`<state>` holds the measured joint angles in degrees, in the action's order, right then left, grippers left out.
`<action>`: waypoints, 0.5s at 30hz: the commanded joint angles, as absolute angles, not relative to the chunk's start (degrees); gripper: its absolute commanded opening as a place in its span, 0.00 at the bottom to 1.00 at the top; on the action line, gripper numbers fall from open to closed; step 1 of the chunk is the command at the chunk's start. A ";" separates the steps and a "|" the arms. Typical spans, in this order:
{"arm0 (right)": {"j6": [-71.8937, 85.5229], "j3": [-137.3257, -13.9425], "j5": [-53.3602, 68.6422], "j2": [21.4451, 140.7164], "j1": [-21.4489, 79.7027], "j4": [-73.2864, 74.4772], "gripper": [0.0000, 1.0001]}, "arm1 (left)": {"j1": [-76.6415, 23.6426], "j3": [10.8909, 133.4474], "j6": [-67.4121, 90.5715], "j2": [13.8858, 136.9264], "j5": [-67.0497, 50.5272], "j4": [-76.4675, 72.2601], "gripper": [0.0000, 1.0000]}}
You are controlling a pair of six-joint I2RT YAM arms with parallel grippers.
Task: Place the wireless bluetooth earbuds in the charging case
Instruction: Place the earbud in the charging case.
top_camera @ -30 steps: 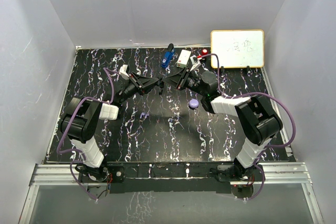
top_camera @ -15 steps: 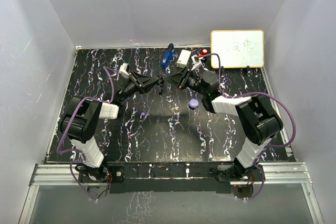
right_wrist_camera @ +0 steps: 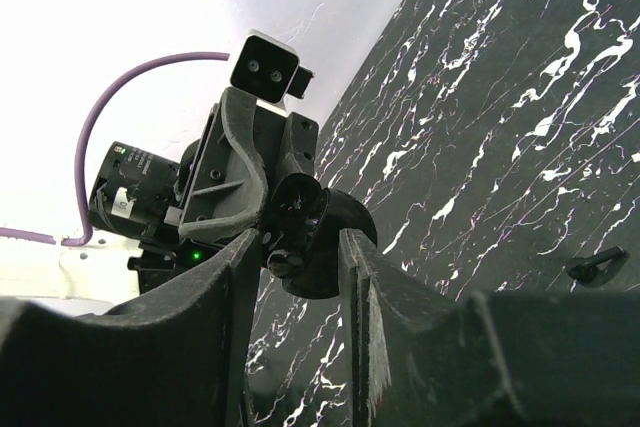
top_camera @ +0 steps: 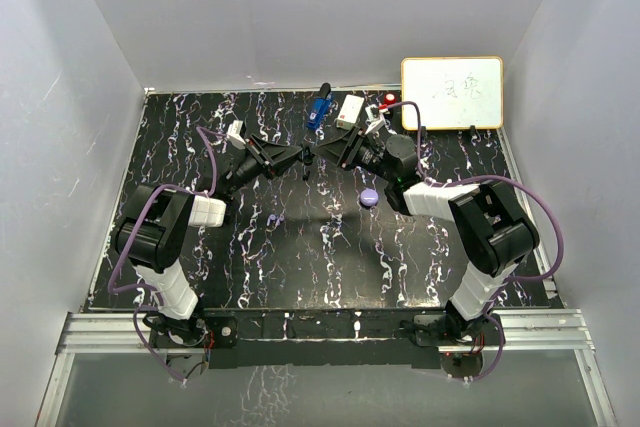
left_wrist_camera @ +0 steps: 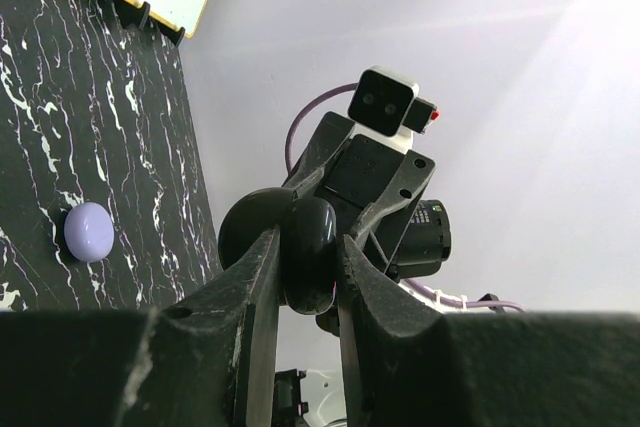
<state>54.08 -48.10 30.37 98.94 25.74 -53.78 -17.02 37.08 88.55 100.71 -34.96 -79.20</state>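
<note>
Lilac earbud (top_camera: 275, 218) lies on the table (top_camera: 330, 267), left of the black charging case (left_wrist_camera: 312, 247) and nearer your arm bases, well apart from it. Your left gripper (top_camera: 298, 155) is clamped on that case from its left, fingers (left_wrist_camera: 255, 287) pressed to both sides, and holds it up off the table. Your right gripper (top_camera: 322, 152) comes in from the case's right with its fingers (right_wrist_camera: 245, 277) bracketing the same case. You can't tell from these views whether they actually touch it or stand just off it. A small black earbud (right_wrist_camera: 598, 265) lies on the table, below and right of the case in the right wrist view. The lilac case (top_camera: 369, 197) sits shut on the table, right of the black case and nearer the bases. The whiteboard (top_camera: 452, 93) stands far right of the case, at the back edge.
</note>
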 commanded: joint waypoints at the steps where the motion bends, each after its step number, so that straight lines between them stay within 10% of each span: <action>1: 53.47 -48.80 30.40 98.52 25.41 -56.07 0.36 | -17.05 37.99 88.73 98.57 -35.51 -83.17 0.00; 15: 49.05 -47.73 25.50 92.91 25.40 -49.08 0.38 | -17.05 37.47 88.27 98.59 -35.16 -82.30 0.00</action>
